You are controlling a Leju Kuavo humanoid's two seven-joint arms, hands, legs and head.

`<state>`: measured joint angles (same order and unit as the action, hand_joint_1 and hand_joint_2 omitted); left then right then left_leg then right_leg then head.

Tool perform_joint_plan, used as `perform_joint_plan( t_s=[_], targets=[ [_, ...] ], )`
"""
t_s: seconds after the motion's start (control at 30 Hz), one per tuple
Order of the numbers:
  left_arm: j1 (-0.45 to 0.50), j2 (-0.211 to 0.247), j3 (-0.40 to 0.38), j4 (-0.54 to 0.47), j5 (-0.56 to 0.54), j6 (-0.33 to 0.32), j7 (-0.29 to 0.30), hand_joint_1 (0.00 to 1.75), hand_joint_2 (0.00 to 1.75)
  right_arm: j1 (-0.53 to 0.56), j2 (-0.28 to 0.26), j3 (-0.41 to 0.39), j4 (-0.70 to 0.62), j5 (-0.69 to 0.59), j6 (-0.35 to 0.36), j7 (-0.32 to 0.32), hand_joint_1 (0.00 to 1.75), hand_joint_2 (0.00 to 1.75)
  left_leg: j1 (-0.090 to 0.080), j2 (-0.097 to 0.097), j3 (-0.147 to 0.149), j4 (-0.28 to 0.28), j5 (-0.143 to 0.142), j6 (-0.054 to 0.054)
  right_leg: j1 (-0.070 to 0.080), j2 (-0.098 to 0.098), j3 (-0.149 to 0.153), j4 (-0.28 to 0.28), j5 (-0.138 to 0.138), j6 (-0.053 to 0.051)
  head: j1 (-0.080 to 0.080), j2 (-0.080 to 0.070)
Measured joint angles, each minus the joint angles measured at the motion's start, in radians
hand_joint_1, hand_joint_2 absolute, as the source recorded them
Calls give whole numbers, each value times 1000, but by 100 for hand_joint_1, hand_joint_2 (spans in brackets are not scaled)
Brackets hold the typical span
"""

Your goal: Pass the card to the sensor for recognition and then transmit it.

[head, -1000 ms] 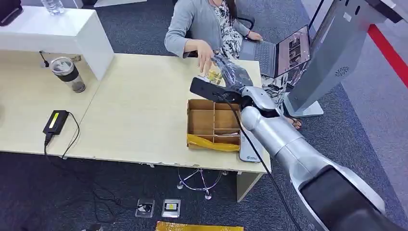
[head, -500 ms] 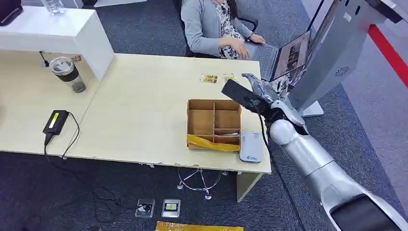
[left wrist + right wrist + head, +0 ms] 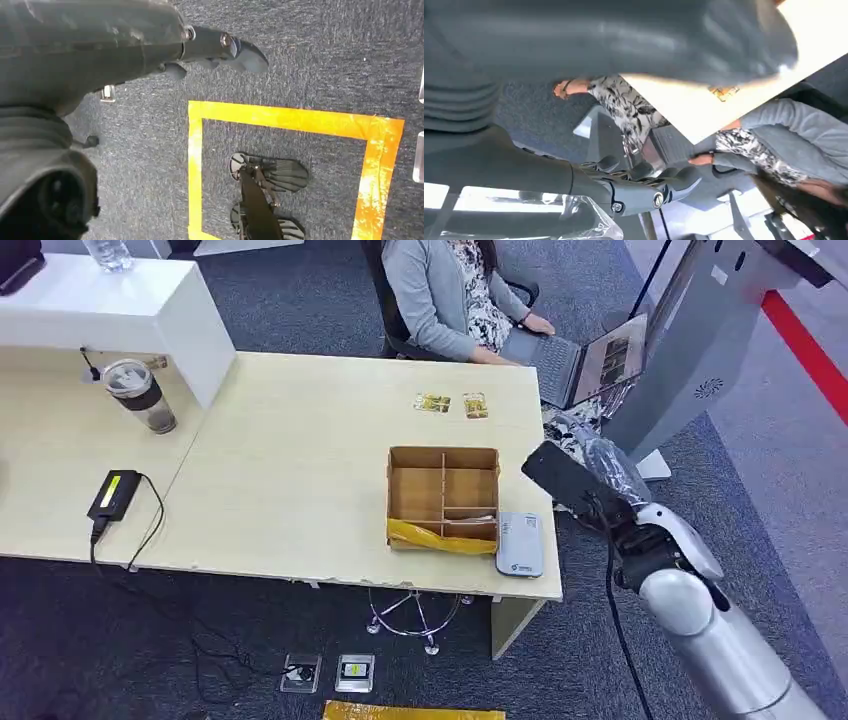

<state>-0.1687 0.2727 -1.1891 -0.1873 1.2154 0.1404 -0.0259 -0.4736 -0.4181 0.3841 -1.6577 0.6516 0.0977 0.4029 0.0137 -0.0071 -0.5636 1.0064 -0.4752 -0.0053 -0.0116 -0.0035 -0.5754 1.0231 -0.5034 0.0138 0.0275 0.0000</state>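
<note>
Cards (image 3: 433, 402) now lie on the desk (image 3: 290, 470) beside the person (image 3: 440, 290); right hand (image 3: 600, 468) has swung back off the table edge, apparently empty, fingers loosely curled; handover looks done; left hand (image 3: 215, 47) hangs, grasp unclear.

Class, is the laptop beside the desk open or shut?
Open: the laptop has its screen raised and lit, and the person's hand rests on its keyboard.
</note>
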Motion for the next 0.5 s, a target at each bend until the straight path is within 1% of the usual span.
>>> perform_joint_plan(
  t_s=[0.1,0.2,0.27,0.4,0.5],
  targets=[
    [0,-5,1,0,10,6,6,0,0,54,-12,-16,-107,52,20,24,0,175,0,0,0,0,0,0,0,1,0,0,0,0,0,0],
    [-1,-10,3,0,18,11,10,0,0,99,-14,-19,-187,105,38,45,0,175,0,0,0,0,0,0,0,1,0,0,0,0,0,0],
    [-2,-12,3,0,21,14,16,0,0,134,-14,-18,-223,148,37,48,0,175,0,0,0,0,0,0,0,1,0,0,0,0,0,0],
    [-3,-17,4,0,27,25,24,0,0,178,-14,-9,-257,220,13,45,0,175,0,0,0,0,0,0,0,1,0,0,0,0,0,0],
    [-3,-21,4,0,29,31,28,0,0,195,-14,-1,-258,248,-2,43,0,175,0,0,0,0,0,0,0,1,0,0,0,0,0,0]
  ],
)
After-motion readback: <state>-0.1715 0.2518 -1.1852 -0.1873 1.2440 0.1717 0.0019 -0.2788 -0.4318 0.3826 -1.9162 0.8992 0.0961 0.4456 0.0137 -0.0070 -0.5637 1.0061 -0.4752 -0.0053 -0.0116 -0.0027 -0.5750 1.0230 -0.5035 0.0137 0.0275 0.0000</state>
